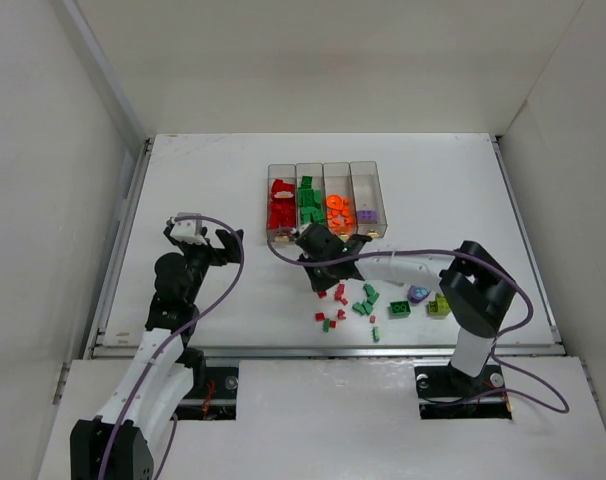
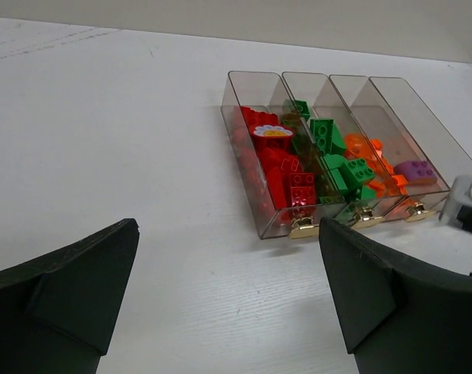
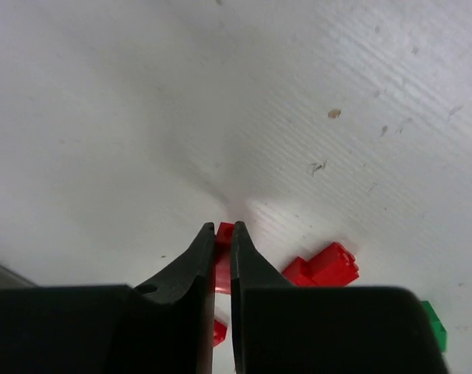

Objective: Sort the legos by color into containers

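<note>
The right claw (image 3: 222,227) is pinched nearly closed on a small red brick (image 3: 223,269), low at the tabletop (image 3: 142,117). Another red brick (image 3: 329,265) lies just beside it. The left claw (image 2: 227,234) is spread wide and holds nothing, off to the left of the bins (image 2: 253,74). Bins hold red, green, orange and purple bricks, one color each. Loose bricks (image 1: 366,300) are scattered on the tabletop just in front of the bins: red, green, lime, one purple.

We look into a robotics lab test cell: a white table (image 1: 203,180) boxed by plain white panels (image 1: 313,60), with cabled robot arms (image 1: 403,268) bolted on.
</note>
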`<state>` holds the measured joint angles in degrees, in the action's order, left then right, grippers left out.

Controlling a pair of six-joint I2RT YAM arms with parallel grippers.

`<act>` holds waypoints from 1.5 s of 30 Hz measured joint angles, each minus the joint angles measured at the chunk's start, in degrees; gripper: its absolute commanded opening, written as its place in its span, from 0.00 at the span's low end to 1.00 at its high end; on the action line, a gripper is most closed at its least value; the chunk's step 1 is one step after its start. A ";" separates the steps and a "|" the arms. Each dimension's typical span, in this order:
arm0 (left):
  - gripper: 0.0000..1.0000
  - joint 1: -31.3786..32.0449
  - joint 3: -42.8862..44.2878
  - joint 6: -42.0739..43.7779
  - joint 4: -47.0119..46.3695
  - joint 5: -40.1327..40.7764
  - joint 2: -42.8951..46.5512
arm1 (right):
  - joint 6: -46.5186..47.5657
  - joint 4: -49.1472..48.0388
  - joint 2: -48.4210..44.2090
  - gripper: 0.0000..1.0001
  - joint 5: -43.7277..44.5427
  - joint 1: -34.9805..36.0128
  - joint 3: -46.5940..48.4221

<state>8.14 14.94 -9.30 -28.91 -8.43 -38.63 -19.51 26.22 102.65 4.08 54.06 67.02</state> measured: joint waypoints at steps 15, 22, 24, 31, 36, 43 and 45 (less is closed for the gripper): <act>1.00 0.00 0.00 0.87 0.00 -0.70 0.02 | 3.13 -1.25 20.06 0.00 6.47 -4.28 42.69; 1.00 0.00 0.00 1.66 -0.02 -1.68 0.02 | 3.10 0.42 30.45 0.22 12.74 -8.98 50.69; 1.00 0.00 0.00 2.47 0.00 -2.36 0.02 | 2.82 1.01 30.91 0.39 12.81 -9.42 51.45; 1.00 -0.02 2.10 12.28 3.10 -12.87 -1.33 | 3.67 1.09 30.67 0.68 9.49 -9.77 53.31; 1.00 0.17 12.00 29.42 13.92 -29.24 -8.02 | 4.57 1.31 28.76 0.68 7.10 -10.12 51.76; 1.00 12.07 34.58 65.90 43.47 -40.09 -23.80 | 5.03 -0.66 10.49 0.69 2.97 -13.38 33.64; 1.00 17.31 38.14 73.96 49.81 -38.69 -28.00 | 4.92 -1.77 3.93 0.69 2.40 -14.62 26.88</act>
<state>25.45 53.08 64.66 20.91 -47.11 -66.63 -14.59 24.45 106.59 6.48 39.44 93.91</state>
